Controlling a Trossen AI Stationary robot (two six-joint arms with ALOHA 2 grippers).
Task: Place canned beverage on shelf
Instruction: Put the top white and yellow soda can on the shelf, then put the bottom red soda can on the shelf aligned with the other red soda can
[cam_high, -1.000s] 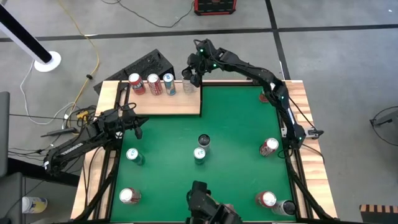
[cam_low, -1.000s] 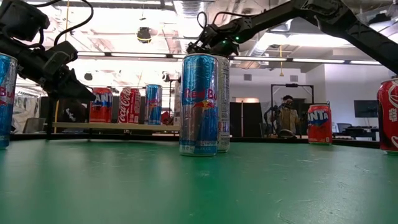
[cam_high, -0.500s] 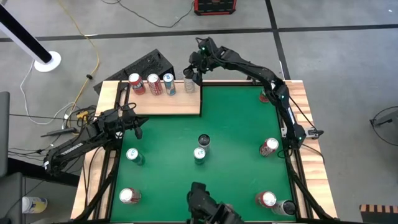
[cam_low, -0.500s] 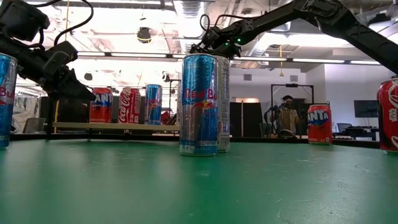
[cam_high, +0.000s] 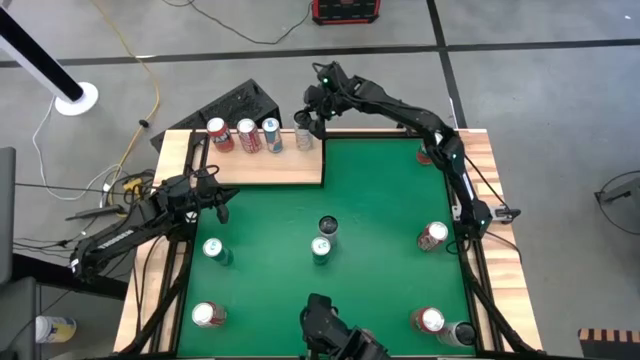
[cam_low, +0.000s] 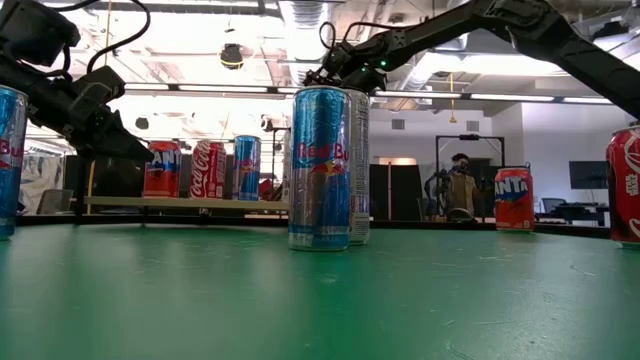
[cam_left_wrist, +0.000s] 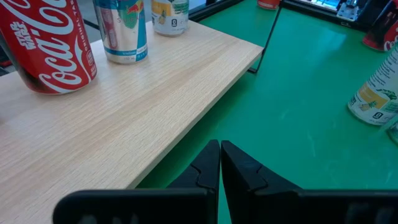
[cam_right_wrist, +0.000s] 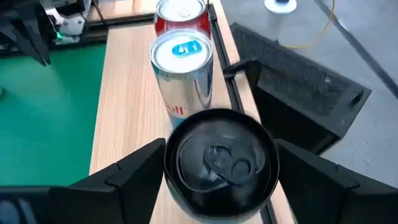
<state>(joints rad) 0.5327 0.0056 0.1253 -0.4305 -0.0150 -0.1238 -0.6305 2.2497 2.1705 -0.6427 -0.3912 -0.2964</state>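
Canned beverage (cam_right_wrist: 221, 163), a dark-topped can, stands on the shelf (cam_high: 285, 168) at our eleven o'clock, last in the row so cans stay lined up, with the right end effector (cam_right_wrist: 217, 168) spread around it, seemingly letting go.

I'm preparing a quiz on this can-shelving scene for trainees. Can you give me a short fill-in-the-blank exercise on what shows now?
1. The shelf holds ____ cans in a row.
2. The right gripper has its fingers either side of a ____ can.
3. The left gripper has its fingers ____.
4. The tabletop has a smooth ____ surface.

Missing words: four; dark; shut; green
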